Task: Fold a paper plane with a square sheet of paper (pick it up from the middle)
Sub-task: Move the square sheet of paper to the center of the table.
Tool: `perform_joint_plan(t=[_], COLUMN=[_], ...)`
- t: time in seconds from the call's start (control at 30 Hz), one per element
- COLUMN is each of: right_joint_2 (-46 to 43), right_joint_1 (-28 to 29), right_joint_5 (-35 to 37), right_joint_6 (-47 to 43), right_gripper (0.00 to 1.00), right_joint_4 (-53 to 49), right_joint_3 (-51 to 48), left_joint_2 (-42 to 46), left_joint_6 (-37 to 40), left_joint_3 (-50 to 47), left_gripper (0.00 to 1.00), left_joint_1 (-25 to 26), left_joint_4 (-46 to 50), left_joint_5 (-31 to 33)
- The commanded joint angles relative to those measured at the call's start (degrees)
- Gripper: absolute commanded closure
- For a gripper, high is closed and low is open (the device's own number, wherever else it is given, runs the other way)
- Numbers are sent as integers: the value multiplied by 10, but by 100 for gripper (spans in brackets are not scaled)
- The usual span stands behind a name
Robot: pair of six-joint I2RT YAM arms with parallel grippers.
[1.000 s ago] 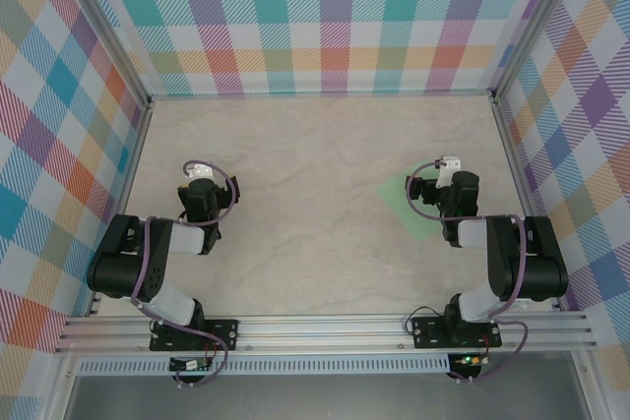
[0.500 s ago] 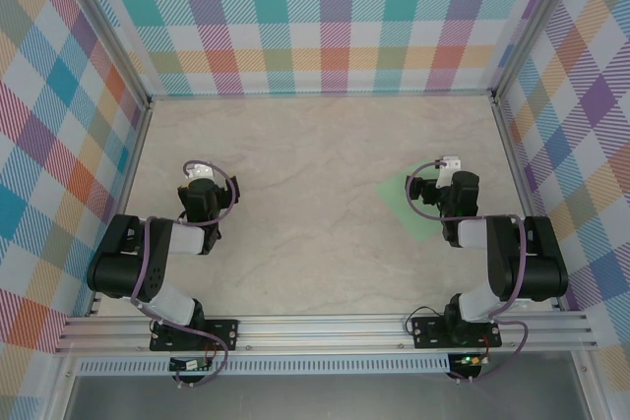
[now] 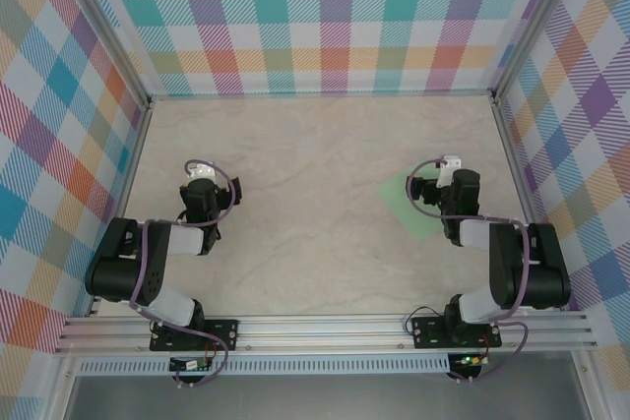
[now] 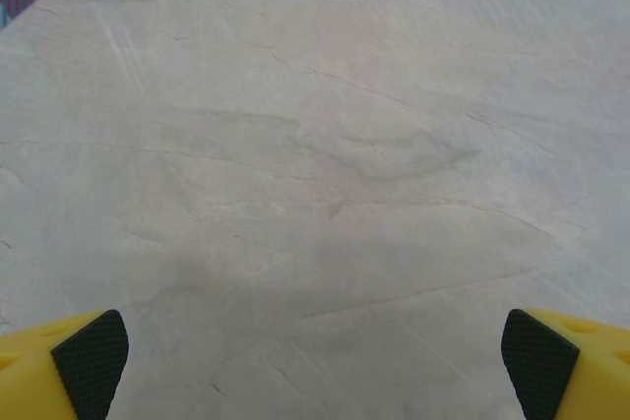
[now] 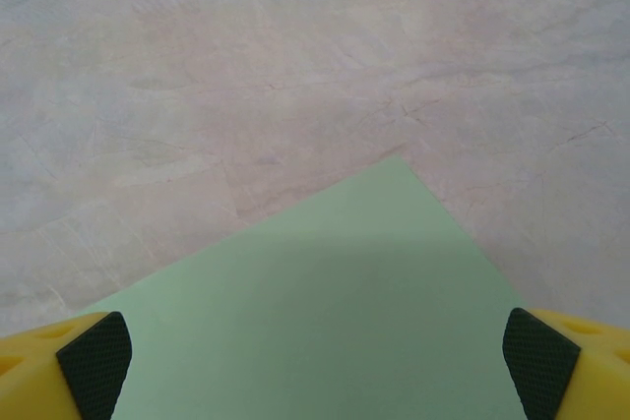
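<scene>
Right gripper (image 5: 315, 361), spread wide like left gripper (image 4: 315, 361), hides part of green sheet (image 5: 325, 272)

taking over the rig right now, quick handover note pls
Left gripper: open, holding nothing, over bare table.
Right gripper: open, holding nothing, poised over the green paper sheet.
Sheet: flat on the right side of the table, partly hidden under the right arm in the top view; no creases visible.
Done: nothing folded yet.
Left: pick the sheet up from the middle, then fold the plane.
</scene>
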State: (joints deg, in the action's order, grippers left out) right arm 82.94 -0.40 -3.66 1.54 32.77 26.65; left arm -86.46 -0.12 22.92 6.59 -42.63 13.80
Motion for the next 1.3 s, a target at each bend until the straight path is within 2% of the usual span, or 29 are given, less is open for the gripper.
perform_joint_plan(t=[0.0, 0.17, 0.23, 0.3, 0.37, 0.53, 0.63, 0.73, 0.9, 1.03, 1.2, 1.27], right_joint_2=[-54, -136, -159, -162, -161, -153, -147, -152, -117, -86, -8, 19], right_joint_1=[-2, -2, -3, -3, -3, -4, -5, -5, -2, 11, 43, 55], right_joint_5=[-8, -15, 4, 42, 0, -116, -210, -259, -296, -332, -326, -296], right_joint_6=[39, 110, 181, 262, 240, 233, 238, 254, 259, 248, 210, 203], right_gripper=[0, 0, 0, 0, 0, 0, 0, 0, 0, 0, 5, 6], right_joint_4=[-139, -307, -401, -513, -560, -605, -606, -582, -585, -586, -625, -641], right_joint_3=[65, 117, 152, 195, 220, 227, 218, 202, 210, 219, 269, 290], left_joint_2=[70, 195, 254, 306, 350, 397, 394, 399, 441, 475, 471, 462], left_joint_6=[21, -10, -24, -74, -124, -202, -234, -279, -254, -264, -301, -315], left_joint_3=[35, 41, 62, 82, 114, 218, 275, 313, 311, 271, 225, 214], left_gripper=[0, 0, 0, 0, 0, 0, 0, 0, 0, 0, 0, 0], left_joint_1=[-4, -5, -6, -6, -6, -6, -7, -7, -6, -7, -7, -6], left_joint_4=[92, 191, 274, 337, 420, 624, 742, 854, 896, 855, 811, 799], left_joint_5=[-54, -65, -78, -62, -48, -120, -108, -71, -123, -188, -225, -245])
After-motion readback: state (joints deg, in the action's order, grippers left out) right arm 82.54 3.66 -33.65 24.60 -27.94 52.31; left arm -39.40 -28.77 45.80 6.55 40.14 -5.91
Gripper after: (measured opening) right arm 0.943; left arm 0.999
